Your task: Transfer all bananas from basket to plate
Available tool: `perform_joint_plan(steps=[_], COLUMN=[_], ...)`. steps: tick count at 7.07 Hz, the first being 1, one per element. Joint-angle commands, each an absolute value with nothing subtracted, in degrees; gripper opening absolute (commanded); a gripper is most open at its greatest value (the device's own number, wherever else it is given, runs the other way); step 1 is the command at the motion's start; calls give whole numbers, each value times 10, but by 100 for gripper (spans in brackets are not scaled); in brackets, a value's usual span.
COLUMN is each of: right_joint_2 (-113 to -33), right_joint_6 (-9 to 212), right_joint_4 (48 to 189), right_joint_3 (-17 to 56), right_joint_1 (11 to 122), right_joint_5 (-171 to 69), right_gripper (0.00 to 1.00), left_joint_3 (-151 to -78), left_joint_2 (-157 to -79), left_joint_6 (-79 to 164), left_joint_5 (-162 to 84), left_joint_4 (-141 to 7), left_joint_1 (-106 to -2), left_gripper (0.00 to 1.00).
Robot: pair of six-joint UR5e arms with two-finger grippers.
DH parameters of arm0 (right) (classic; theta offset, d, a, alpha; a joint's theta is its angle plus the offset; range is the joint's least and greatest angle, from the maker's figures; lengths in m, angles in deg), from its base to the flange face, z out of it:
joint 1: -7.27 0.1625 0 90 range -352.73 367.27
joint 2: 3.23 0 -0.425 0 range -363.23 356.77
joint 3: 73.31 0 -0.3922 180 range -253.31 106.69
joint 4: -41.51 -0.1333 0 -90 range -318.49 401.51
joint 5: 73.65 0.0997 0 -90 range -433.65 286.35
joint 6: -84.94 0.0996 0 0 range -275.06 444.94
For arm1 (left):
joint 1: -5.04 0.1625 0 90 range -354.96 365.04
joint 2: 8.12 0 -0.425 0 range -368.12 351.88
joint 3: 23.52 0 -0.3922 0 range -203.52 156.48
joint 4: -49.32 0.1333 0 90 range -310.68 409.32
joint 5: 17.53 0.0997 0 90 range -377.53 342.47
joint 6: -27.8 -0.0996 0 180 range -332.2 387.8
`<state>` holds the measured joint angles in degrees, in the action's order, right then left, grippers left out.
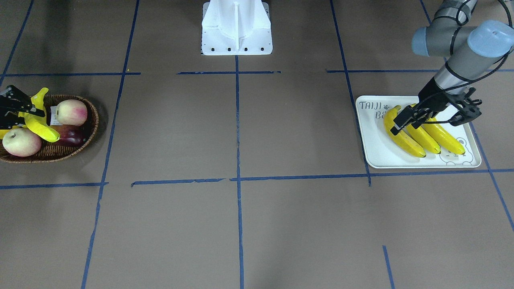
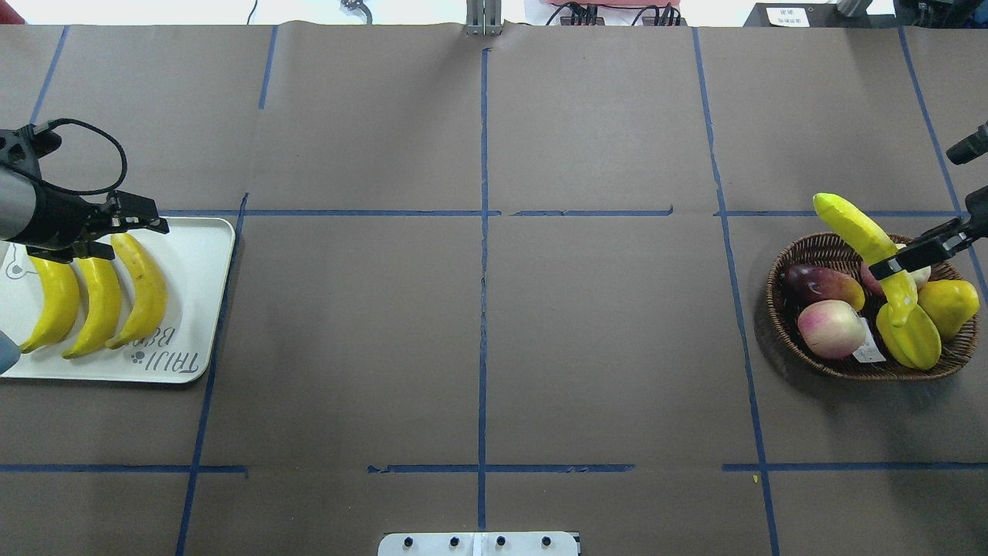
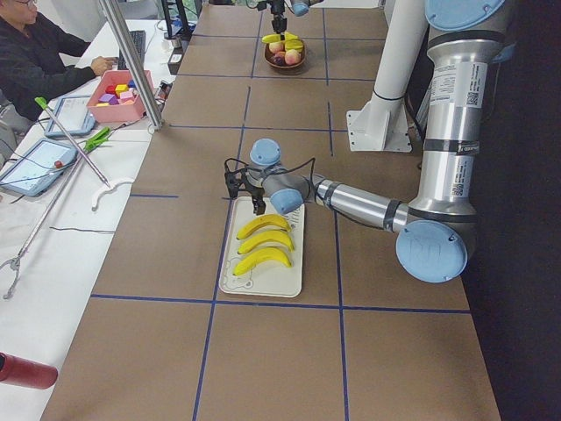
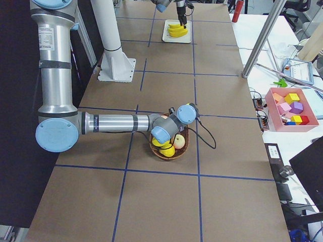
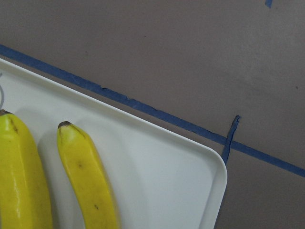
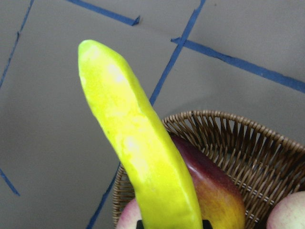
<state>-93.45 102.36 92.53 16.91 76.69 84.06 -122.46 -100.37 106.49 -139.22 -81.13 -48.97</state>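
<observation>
Currently four bananas in total - three on the plate, one at the basket. The three bananas (image 2: 100, 305) lie side by side on the white plate (image 2: 201, 270), near the table's (image 2: 494, 347) left end, and do not overlap. The left gripper (image 2: 123, 235) hangs over their far ends, jaws spread apart, holding nothing.

The fourth banana (image 2: 857, 228) is at the wicker basket (image 2: 774, 309) on the table's right end. The right gripper (image 2: 899, 266) is clamped on it near mid-length. It sits tilted, with its greenish tip sticking out past the basket's rim and its lower end down among the other fruit. Cannot tell whether that end touches them.

Other fruit in the basket - five counted:
- two peaches (image 1: 71, 112)
- one dark red-purple fruit (image 2: 822, 284)
- one ribbed starfruit (image 2: 915, 340)
- one stubby yellow fruit (image 2: 948, 305)

Blue tape lines (image 2: 482, 232) grid the brown table.
</observation>
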Motion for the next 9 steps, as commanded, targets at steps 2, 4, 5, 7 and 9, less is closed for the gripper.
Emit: perform_joint_plan(steps=[2, 4, 5, 7, 9], right_joint_2=[-845, -757, -723, -672, -655], right_joint_6=[1297, 1399, 1418, 1498, 1547], right_joint_4=[926, 921, 920, 919, 919], right_joint_3=[213, 216, 217, 234, 256], right_joint_1=[735, 658, 618, 521, 467], right_joint_5=[804, 755, 727, 619, 557], right_gripper=[0, 1, 1, 2, 2], left_joint_3=[-1236, -1236, -1235, -1221, -1220], left_joint_2=[-1049, -1120, -1149, -1169, -1209], left_joint_6=[1129, 1174, 1208, 1296, 1393], left_joint_5=[-1393, -1399, -1399, -1393, -1368], left_joint_4=[-812, -813, -815, -930, -979], left_joint_1=[-485, -478, -457, -401, -380], left_gripper=[100, 100, 100, 100, 100])
